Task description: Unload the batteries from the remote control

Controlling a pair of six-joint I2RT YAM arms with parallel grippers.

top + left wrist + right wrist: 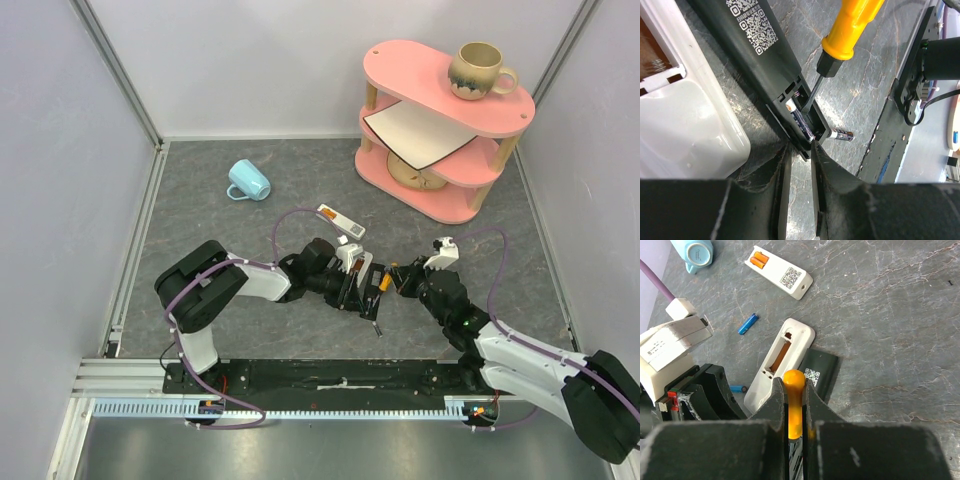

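Observation:
A black remote (755, 45) lies on the table with its battery bay open and one dark battery (801, 122) still in it. A second dark battery (842, 134) lies loose beside it. My left gripper (801, 150) is pinched on the remote's near end, its jaws nearly together. My right gripper (794, 386) is shut on an orange-handled screwdriver (794, 410), and the screwdriver's shaft (812, 92) reaches into the bay. Two blue batteries (748, 323) (738, 388) lie on the table. In the top view the two grippers (358, 288) (392, 282) meet mid-table.
A white remote (782, 360) with an empty open bay lies against the black one. Another white remote (779, 271) holds orange cells farther off. A blue mug (248, 180) lies at the back left. A pink shelf (440, 120) with a mug stands at the back right.

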